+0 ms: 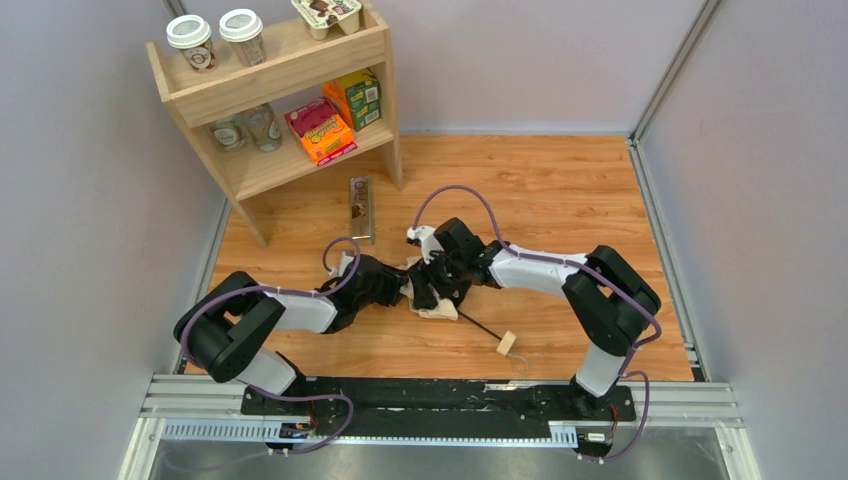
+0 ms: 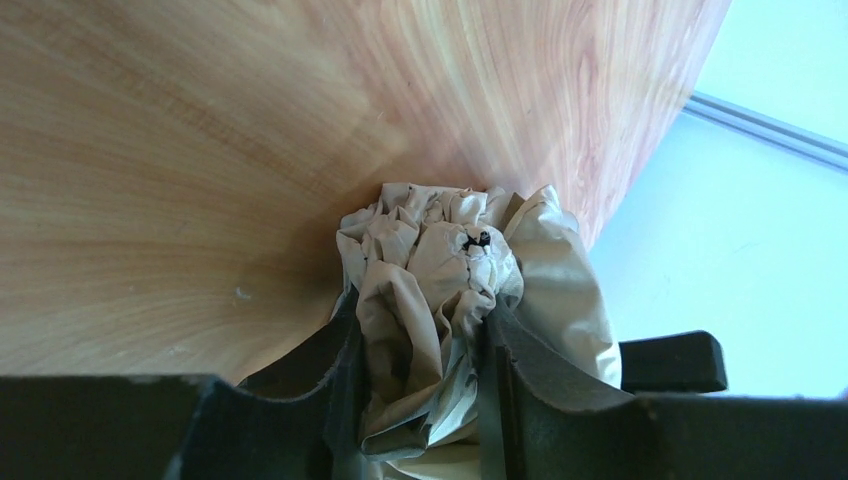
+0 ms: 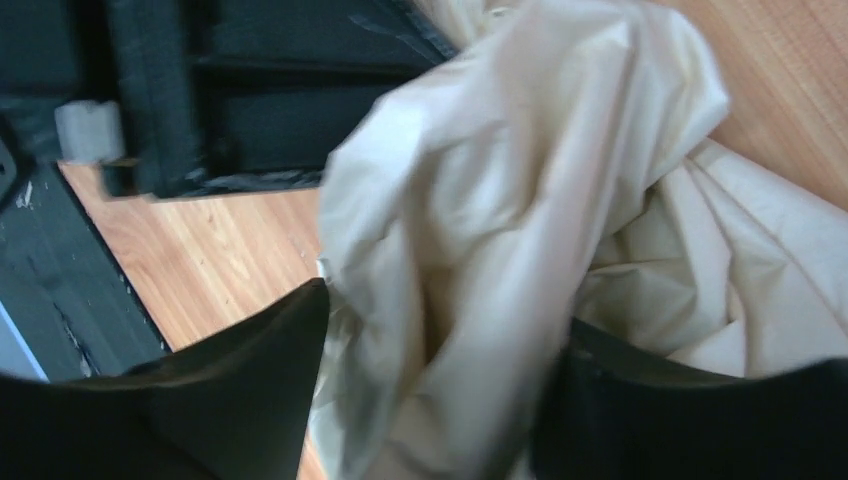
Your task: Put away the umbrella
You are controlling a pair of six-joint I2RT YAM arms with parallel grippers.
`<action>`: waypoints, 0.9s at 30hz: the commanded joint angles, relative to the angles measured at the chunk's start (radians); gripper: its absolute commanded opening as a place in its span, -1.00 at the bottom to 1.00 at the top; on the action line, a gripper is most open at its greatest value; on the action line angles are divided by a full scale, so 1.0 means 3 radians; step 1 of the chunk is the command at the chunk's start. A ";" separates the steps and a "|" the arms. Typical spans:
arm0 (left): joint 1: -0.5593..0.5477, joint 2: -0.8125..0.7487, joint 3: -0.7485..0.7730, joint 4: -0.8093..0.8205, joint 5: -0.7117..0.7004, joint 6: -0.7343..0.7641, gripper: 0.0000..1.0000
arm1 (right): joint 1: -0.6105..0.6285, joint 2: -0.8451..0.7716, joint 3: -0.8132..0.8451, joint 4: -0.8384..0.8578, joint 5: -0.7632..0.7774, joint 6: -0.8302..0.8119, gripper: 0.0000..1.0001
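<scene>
The umbrella lies at the middle of the wooden table. Its beige canopy [image 1: 432, 305] is bunched up, its thin black shaft [image 1: 480, 326] runs to the lower right, and it ends in the small wooden handle [image 1: 506, 343]. My left gripper [image 1: 405, 290] comes in from the left and is shut on crumpled canopy fabric [image 2: 425, 270], which is squeezed between its fingers [image 2: 330, 380]. My right gripper [image 1: 432, 285] comes in from the right. A thick fold of the canopy [image 3: 470, 250] fills the gap between its fingers [image 3: 250, 390], touching both. The two grippers nearly meet over the canopy.
A wooden shelf [image 1: 300, 60] stands at the back left with paper cups, glass jars and snack boxes on it. A silvery-grey flat packet [image 1: 361, 208] lies on the table beside the shelf leg. Grey walls close in on the left, back and right.
</scene>
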 commanded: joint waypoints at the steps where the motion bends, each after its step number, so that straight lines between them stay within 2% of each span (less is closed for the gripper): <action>1: -0.0073 -0.0039 -0.0108 -0.1182 0.0030 0.0207 -1.00 | 0.0196 -0.0484 0.0162 -0.0456 0.0486 0.0035 0.60; 2: -0.0073 -0.0085 -0.0062 -0.1339 0.0035 0.0212 -1.00 | 0.0242 -0.0581 0.0193 -0.0497 0.0629 -0.0015 0.86; 3: -0.0073 -0.0101 -0.0031 -0.1407 0.0055 0.0212 -1.00 | 0.0318 -0.0663 0.0203 -0.0527 0.0751 -0.0097 1.00; 7: -0.0073 -0.0075 0.0092 -0.1658 0.0218 0.0120 -1.00 | 0.0712 -0.0756 0.0229 -0.0502 0.1329 -0.0496 1.00; 13: -0.0073 -0.0024 0.0168 -0.1878 0.0296 0.0033 -1.00 | 0.1239 -0.0506 0.0015 -0.0074 0.2362 -0.0772 1.00; 18: -0.0073 -0.0111 0.0179 -0.2026 0.0296 -0.0018 -1.00 | 0.1402 -0.0245 -0.0246 0.0336 0.2909 -0.0803 1.00; 21: -0.0073 -0.0177 0.0184 -0.2077 0.0296 -0.0044 -1.00 | 0.1439 -0.0061 -0.0241 0.0362 0.3384 -0.0702 0.94; 27: -0.0073 -0.0193 0.0204 -0.2134 0.0275 -0.0044 -1.00 | 0.1418 -0.0076 -0.0440 0.0449 0.3503 -0.0727 0.96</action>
